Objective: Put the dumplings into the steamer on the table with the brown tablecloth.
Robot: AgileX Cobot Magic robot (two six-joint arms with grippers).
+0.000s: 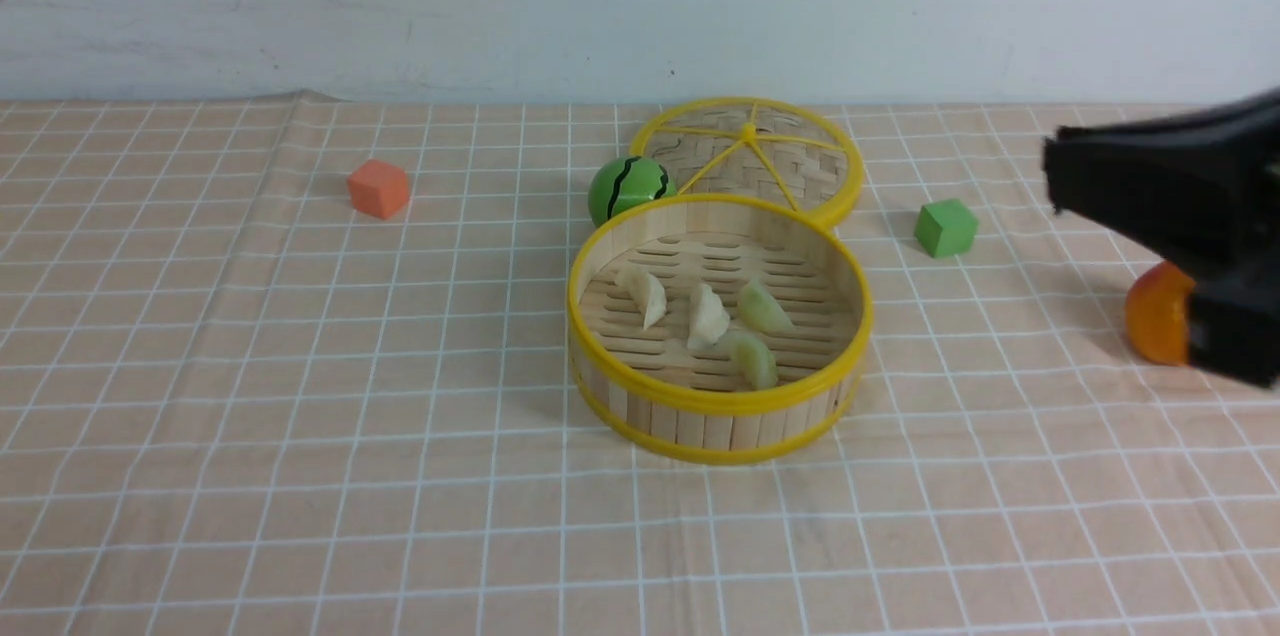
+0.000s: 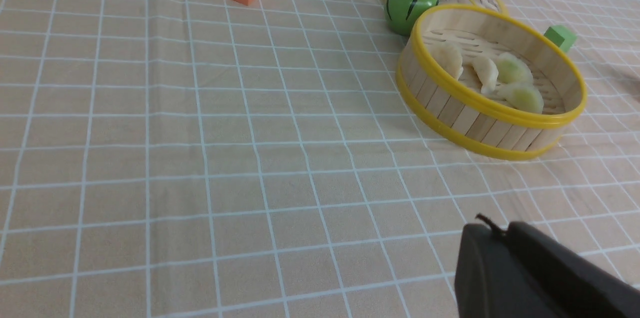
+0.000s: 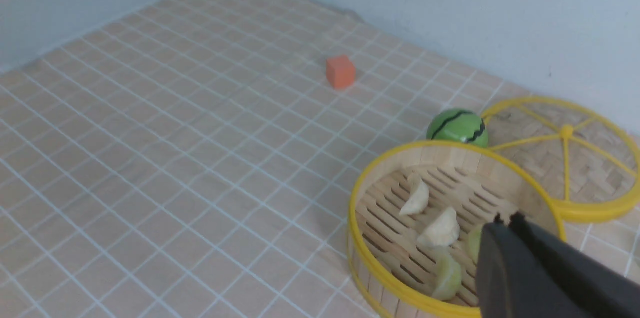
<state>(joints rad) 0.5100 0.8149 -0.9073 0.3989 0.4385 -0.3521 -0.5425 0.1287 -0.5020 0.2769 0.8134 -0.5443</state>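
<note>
On the brown tablecloth (image 1: 300, 336), all four dumplings (image 1: 708, 316) lie inside the steamer (image 1: 720, 406), probably why the left gripper (image 2: 492, 232) and right gripper (image 3: 505, 223) hang clear, jaws together, empty.

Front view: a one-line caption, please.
All four dumplings lie in the steamer; lid behind it, right end effector shut.

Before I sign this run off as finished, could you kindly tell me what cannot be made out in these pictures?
- Front view: orange round object, its right side hidden behind the right end effector; what it is remains unclear.
- Right wrist view: one green dumpling partly hidden by that end effector.
- Front view: the lid's near rim hidden behind the steamer.
</note>
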